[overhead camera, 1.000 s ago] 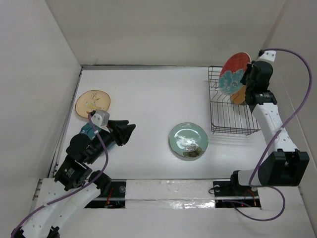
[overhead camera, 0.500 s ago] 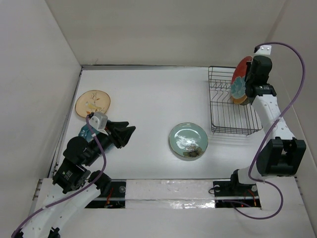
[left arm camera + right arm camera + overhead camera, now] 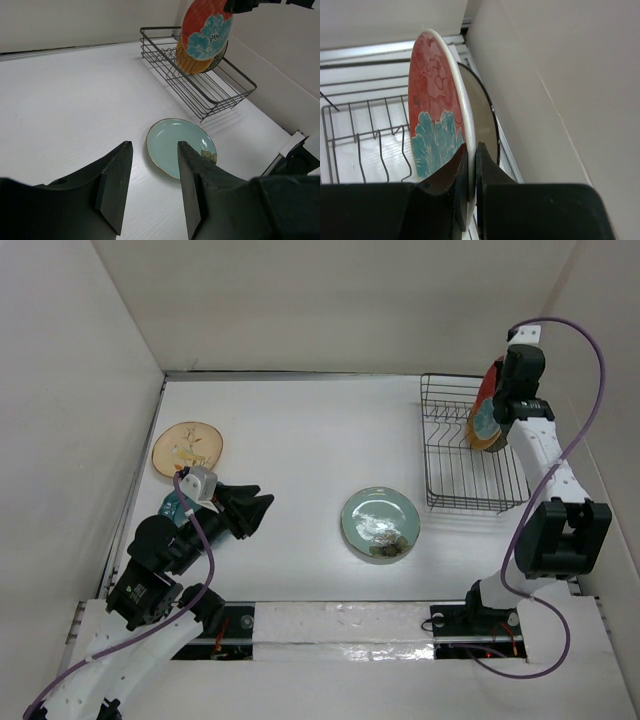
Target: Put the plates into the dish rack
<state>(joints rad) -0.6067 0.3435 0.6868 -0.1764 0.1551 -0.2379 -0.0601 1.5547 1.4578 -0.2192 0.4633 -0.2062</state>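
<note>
Pinching the red plate [image 3: 432, 100] by its rim in the right hand [image 3: 468, 155], upright over the far right end of the dish rack [image 3: 460, 480] (orange plate [image 3: 192, 62] standing just beside it). Holding the left hand [image 3: 152, 150] spread and empty, high over the bench [image 3: 300, 440], near the pale green plate [image 3: 380, 522].

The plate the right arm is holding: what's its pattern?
The plate is red with big teal flowers, clearest in the left wrist view.

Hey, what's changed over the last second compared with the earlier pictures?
The right hand, still clamped on the red plate, swung it rightward and turned it edge-on over the dish rack's far end. The left hand, pale green plate and tan floral plate stayed put.
</note>
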